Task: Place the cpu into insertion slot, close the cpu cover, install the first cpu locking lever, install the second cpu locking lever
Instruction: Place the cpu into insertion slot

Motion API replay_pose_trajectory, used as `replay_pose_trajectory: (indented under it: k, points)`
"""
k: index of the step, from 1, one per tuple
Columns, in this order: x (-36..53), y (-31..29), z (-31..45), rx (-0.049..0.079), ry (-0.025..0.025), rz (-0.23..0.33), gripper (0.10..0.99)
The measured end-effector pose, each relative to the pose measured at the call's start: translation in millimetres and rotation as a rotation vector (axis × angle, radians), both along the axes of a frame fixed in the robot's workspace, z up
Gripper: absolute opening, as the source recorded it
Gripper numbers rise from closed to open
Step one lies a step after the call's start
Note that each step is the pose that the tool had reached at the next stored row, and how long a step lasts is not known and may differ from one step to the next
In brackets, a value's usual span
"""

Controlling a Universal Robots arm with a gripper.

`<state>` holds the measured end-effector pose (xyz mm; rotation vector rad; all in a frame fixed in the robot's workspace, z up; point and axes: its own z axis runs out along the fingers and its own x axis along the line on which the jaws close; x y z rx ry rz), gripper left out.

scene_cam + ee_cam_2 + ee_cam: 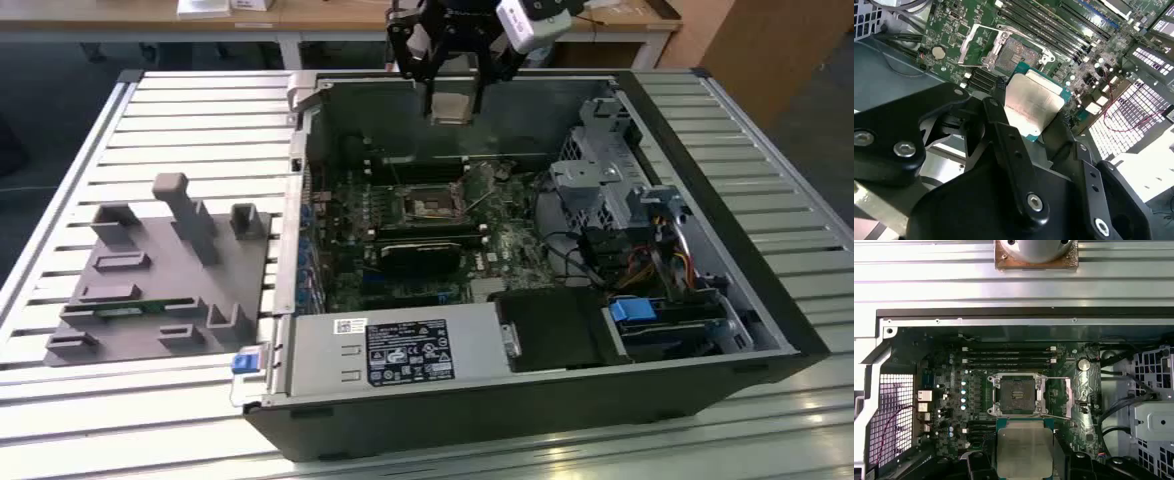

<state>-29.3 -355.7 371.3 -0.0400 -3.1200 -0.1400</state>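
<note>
Between the black fingers (998, 107) of the gripper (453, 88) sits the chip (451, 106), pinched by two opposite edges, its silvery top and green rim plain in both wrist views (1034, 102) (1024, 452). In the exterior view it hangs in the air over the far side of the open computer case (747, 330), well above the board and touching nothing but the fingers.

Below it on the green circuit board (514, 250) lies the socket (434, 207), a small dark-framed square with its pin field bare (1016, 392) (1019, 54). The silver cover plate (968, 46) with its big square window is swung open beside the socket, not lying over it. Long black memory slots (1006, 357) run near the socket on the side away from the chip in the first wrist view.

Nearer the front of the case, a grey power supply box (400, 350) with a printed label fills one corner, and a metal drive cage (607, 185) with cables stands on the exterior view's right. The case rests on a slatted metal table (160, 100); on the exterior view's left a grey holder tray (160, 290) with upright posts sits just beside the case.
</note>
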Motion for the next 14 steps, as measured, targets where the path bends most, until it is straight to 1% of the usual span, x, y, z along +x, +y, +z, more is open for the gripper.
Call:
replay_pose_trajectory:
  k: [9, 14]
  points:
    - [-2.6, 0.1, -0.1, 0.0, 0.0001, 0.0, 0.541]
    - [-3.0, 2.0, -0.9, -0.002, 0.0, -0.006, 0.541]
